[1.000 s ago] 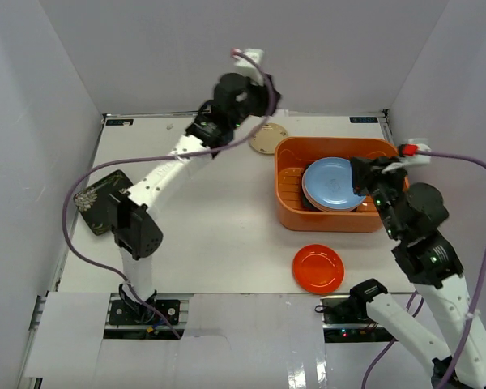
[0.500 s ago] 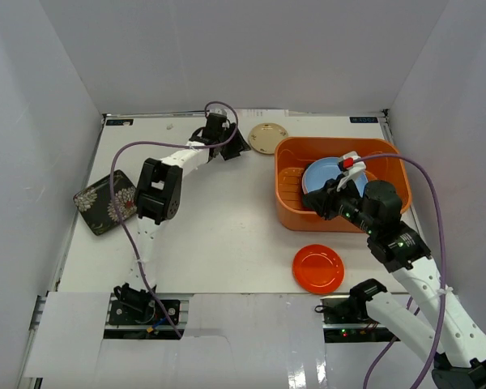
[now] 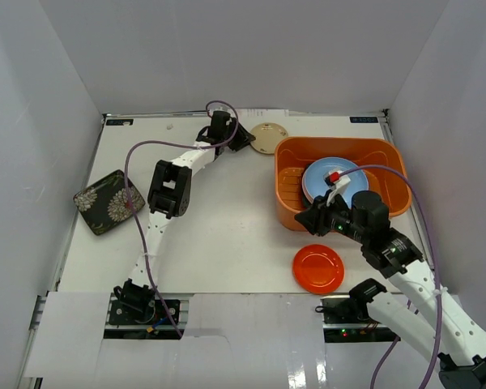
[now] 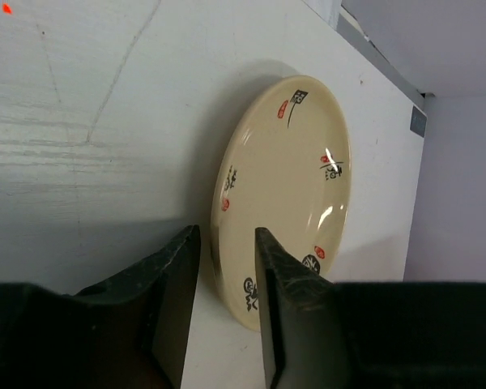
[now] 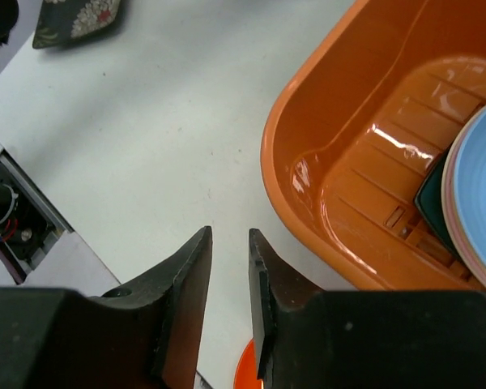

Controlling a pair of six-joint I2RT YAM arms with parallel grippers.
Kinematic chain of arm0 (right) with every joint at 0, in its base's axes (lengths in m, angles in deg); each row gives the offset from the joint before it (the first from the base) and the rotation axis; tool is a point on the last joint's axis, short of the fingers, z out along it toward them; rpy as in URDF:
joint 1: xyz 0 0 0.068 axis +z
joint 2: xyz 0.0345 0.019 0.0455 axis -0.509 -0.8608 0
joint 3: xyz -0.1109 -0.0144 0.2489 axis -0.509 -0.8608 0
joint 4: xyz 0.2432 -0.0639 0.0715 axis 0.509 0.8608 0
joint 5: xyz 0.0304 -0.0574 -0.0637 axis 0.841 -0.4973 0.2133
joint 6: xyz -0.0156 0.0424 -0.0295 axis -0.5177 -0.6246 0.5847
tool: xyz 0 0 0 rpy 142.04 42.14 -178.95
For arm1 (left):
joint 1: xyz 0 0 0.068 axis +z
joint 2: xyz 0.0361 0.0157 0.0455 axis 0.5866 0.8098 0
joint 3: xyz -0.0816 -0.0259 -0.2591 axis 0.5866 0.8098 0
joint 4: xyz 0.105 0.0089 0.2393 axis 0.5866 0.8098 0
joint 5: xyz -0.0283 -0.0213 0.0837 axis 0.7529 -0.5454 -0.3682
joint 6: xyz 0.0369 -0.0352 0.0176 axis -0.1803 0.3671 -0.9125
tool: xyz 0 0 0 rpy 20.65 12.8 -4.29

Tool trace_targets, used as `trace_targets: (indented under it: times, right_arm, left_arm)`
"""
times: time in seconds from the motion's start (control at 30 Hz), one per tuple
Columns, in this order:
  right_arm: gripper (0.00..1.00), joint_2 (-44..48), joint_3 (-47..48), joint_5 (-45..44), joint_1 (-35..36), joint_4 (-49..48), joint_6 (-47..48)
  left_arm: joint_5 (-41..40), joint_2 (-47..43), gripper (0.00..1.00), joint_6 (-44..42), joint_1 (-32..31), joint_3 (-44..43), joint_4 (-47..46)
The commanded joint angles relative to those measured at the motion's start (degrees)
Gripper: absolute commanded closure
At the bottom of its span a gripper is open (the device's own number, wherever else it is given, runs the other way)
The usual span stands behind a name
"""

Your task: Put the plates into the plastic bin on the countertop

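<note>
**Blue plate left in the bin, cream plate approached next**

Within the last second the right gripper was drawn back out of the orange bin. The blue plate was left lying on the stack inside. That gripper was seen slightly open and empty, over the desk just outside the bin's near-left corner.

The left gripper, raised at the back a second before, was brought down to the cream plate just beside the bin's far-left corner. Its jaws were set either side of the rim, apart and not yet clamped.

Three plates were left outside: the cream one, a red-orange plate in front of the bin, and a black floral plate at the left edge.

The desk was flat and white, shut in by pale grey walls.
</note>
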Motion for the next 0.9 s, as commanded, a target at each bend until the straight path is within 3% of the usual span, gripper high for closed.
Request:
trace_targets:
  times: [0.0, 0.1, 0.13, 0.17, 0.2, 0.23, 0.33, 0.4, 0.57, 0.6, 0.67, 0.73, 0.87]
  right_arm:
    - [0.68, 2.0, -2.0, 0.4, 0.6, 3.9, -1.0]
    - [0.62, 3.4, -3.3, 0.4, 1.2, 8.5, -1.4]
    - [0.56, 4.1, -3.7, 0.4, 1.4, 9.6, -1.6]
    - [0.52, 4.4, -4.0, 0.3, 1.5, 10.6, -1.8]
    - [0.49, 4.8, -5.1, 0.1, 1.7, 12.4, -2.5]
    - [0.43, 5.5, -5.6, -0.1, 1.9, 13.2, -2.8]
    - [0.35, 6.3, -8.0, -1.4, 2.8, 14.7, -5.4]
    - [0.32, 5.9, -8.7, -2.3, 4.2, 14.4, -7.5]
    - [0.32, 1.0, -9.1, -11.8, 6.3, 16.9, -11.7]
    - [0.32, 0.5, -9.3, -11.9, 7.0, 16.6, -12.4]
    - [0.33, -0.4, -10.8, -11.9, 8.4, 14.5, -15.1]
    - [0.33, -1.9, -12.5, -12.2, 12.2, 12.0, -17.1]
    - [0.32, -5.4, -13.5, -25.1, 23.2, 10.2, -23.7]
  left_arm:
    - [-2.4, 1.6, 0.58, 0.6, 0.5, -0.9, 1.3]
    - [-2.8, 2.1, 0.64, 1.1, 0.8, -0.3, -0.4]
    - [-2.7, 2.1, 0.68, 1.2, 0.8, 0.1, -0.8]
    - [-2.7, 2.0, 0.74, 1.5, 1.0, 0.1, -1.3]
    - [-2.6, 1.9, 0.93, 1.5, 1.1, 0.2, -1.5]
    - [-3.0, 0.9, 1.00, 1.6, 1.1, 0.5, -1.6]
    - [-2.8, -3.4, 1.00, 0.7, 1.8, 8.0, -6.2]
    - [-2.0, -10.5, 1.00, -0.4, 2.8, 18.1, -12.0]
    - [-0.7, -32.5, 1.00, 0.4, 5.9, 41.4, -24.1]
    - [-0.7, -35.7, 1.00, 0.7, 6.3, 48.3, -27.5]
    - [-1.3, -41.4, 1.00, 1.4, 6.6, 53.8, -29.7]
    - [-1.1, -48.5, 1.00, 2.1, 6.6, 59.7, -32.5]
    - [-0.9, -59.0, 1.00, 2.4, 6.6, 66.3, -33.8]
